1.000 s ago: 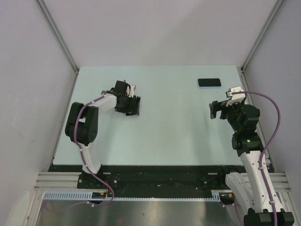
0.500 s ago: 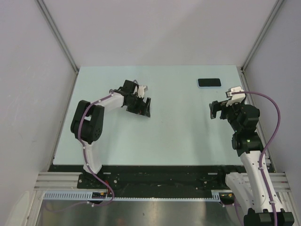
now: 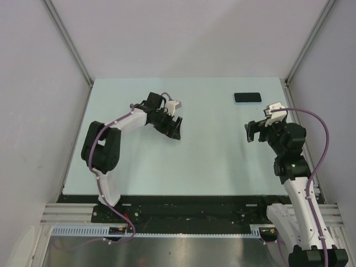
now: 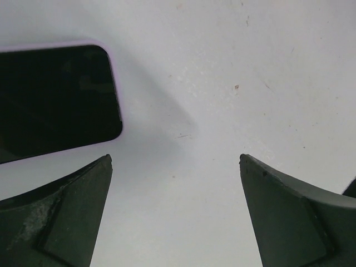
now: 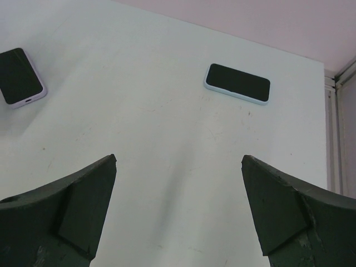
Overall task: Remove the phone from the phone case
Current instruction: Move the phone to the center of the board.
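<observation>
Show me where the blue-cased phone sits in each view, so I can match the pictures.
Top external: the blue-cased phone lies at the far right of the table, near the corner.
Right wrist: it is right of centre in the upper part of the picture.
Left wrist: not in it; only the lilac-cased phone shows, at upper left.
Shared landmark: the rail along the table's right edge, to the right of the phone in both.

Fig.: Two phones, each in its case, lay flat w/ dark screens up on the table (image 3: 211,161). The blue-cased phone (image 3: 247,98) sat crosswise near the far right corner. The lavender-cased phone (image 5: 21,76) lay well apart to its left, angled, hidden in overhead view.
</observation>
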Robot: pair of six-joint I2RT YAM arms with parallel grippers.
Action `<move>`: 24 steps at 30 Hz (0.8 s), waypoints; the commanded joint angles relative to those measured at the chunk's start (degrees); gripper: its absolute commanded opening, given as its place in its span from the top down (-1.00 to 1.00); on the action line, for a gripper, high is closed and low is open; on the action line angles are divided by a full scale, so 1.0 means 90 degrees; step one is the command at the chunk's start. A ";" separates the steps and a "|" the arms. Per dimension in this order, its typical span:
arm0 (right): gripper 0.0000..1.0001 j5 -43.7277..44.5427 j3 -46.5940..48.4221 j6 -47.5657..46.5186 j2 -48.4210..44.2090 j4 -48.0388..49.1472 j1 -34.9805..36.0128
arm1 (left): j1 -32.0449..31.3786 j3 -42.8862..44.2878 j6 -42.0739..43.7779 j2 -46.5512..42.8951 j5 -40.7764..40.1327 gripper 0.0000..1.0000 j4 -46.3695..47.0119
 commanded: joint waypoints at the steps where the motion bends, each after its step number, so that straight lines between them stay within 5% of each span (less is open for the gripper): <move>1: -1.00 -0.0440 0.0008 -0.0233 0.0049 -0.0060 0.0076 | 0.0112 0.0371 0.1653 -0.0897 -0.0564 -1.00 -0.0018; 7: -0.97 -0.1026 0.0018 -0.0467 0.0118 -0.0295 0.0173 | 0.0375 0.0293 0.2251 -0.1122 -0.1141 -1.00 -0.0066; 14: -0.97 -0.0618 0.0485 -0.1072 0.1005 -0.0724 0.1402 | 0.1292 -0.0594 0.2250 -0.1825 -0.0312 -1.00 -0.0057; 24: -0.85 -0.0109 0.2242 -0.0849 0.4294 -0.0267 0.2820 | 0.2329 -0.1161 0.2173 -0.2634 0.0255 -1.00 -0.0067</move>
